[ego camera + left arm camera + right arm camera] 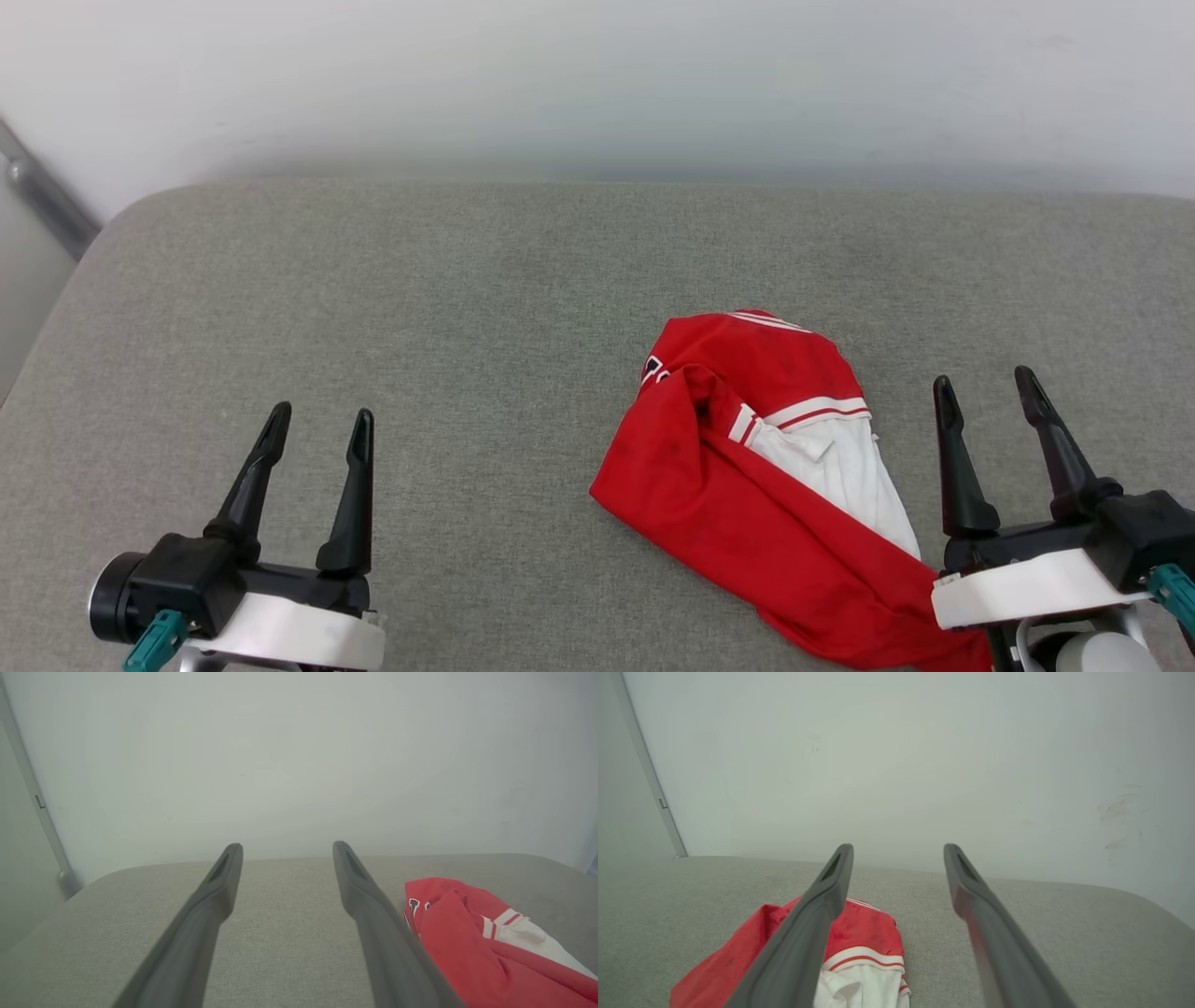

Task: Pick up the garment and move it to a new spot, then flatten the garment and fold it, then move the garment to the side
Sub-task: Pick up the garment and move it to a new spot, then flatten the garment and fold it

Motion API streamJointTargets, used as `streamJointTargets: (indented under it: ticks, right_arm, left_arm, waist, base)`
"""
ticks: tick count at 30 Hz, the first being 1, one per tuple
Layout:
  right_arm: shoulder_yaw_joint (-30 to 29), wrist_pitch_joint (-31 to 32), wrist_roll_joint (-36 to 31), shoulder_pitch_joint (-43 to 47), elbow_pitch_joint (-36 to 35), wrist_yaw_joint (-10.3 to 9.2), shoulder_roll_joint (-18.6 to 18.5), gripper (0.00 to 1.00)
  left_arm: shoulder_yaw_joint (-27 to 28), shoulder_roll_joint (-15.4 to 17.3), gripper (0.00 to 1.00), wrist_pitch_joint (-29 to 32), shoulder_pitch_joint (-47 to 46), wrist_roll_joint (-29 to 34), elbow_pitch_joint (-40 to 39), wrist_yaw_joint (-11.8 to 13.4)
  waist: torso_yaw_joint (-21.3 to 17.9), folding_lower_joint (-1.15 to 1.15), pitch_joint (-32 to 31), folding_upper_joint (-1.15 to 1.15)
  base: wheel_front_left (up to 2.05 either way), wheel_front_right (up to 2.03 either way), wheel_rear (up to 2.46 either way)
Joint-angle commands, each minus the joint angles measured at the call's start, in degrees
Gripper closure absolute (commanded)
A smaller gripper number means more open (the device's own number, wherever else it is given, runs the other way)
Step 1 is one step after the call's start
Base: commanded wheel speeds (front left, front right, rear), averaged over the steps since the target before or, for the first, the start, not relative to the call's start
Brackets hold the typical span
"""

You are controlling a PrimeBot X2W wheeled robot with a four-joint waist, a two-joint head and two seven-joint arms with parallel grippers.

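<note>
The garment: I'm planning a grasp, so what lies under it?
The garment lies crumpled on the grey padded surface; nothing else pokes out round its edges. Whatever is beneath its bunched folds is covered.

On the garment (738, 504) the print is folded away but for an unreadable scrap of black lettering. Its near end runs behind the right end effector (983, 378) and off the bottom edge. In the right wrist view that end effector's left finger (808, 933) hides a strip of it.
</note>
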Motion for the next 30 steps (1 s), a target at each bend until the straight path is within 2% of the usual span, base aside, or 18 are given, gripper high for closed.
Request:
streamJointTargets:
  ticks: [1, 7, 10, 13, 19, 23, 26, 30]
  right_arm:
    - [-0.1, -0.1, 0.2, -0.2, 0.0, -0.04, 0.0, 0.0]
    - [-0.9, -0.1, -0.6, -0.4, 1.2, -0.04, 0.0, 0.0]
    - [-0.1, 2.6, -1.6, -3.0, 3.9, -0.03, 0.0, 0.0]
    - [1.2, 11.3, -2.2, -5.8, 5.6, -0.03, -0.2, 0.0]
    - [9.0, 35.4, 3.0, -12.9, 6.3, -0.04, -6.8, 0.0]
    - [9.9, 49.6, 7.6, -16.3, 5.5, -0.04, -9.5, 0.0]
    - [10.5, 57.0, 9.6, -17.8, 5.1, -0.03, -10.7, 0.0]
    - [10.5, 61.6, 8.3, -19.0, 5.2, -0.04, -12.2, 0.0]
  left_arm:
    - [0.5, -0.5, 0.0, -0.1, 0.5, 0.6, -0.2, -0.5]
    - [2.5, -3.0, 0.0, -0.1, 0.0, 3.6, 0.0, -2.8]
    - [2.4, -3.9, 0.0, -0.1, -1.1, 4.5, 0.1, -3.3]
    - [2.2, -4.8, 0.0, -0.1, -1.6, 5.0, 0.4, -3.7]
    - [1.8, -5.6, 0.0, -0.2, -2.9, 5.0, 1.4, -4.1]
    - [1.0, -6.1, 0.0, -0.2, -3.7, 4.9, 1.6, -4.2]
    - [0.1, -6.3, 0.0, -0.2, -4.4, 4.6, 1.8, -4.2]
    - [-1.0, -6.4, 0.0, -0.2, -4.8, 4.5, 2.3, -4.2]
  waist:
    - [0.0, 0.0, 0.1, 0.0]
    - [0.2, 0.0, 1.2, 0.0]
    - [0.6, 0.0, 2.3, 0.0]
    - [1.1, 0.0, 3.6, 0.0]
    - [2.7, 0.0, 6.2, 0.0]
    - [4.5, 0.0, 7.5, 0.0]
    - [6.0, 0.0, 8.2, 0.0]
    - [7.9, 0.0, 9.2, 0.0]
  base:
    - [0.0, 0.0, 0.0]
    - [0.0, 0.0, 0.0]
    - [0.0, 0.0, 0.0]
    - [0.0, 0.0, 0.0]
    - [0.0, 0.0, 0.0]
    - [0.0, 0.0, 0.0]
    - [0.0, 0.0, 0.0]
    - [0.0, 0.0, 0.0]
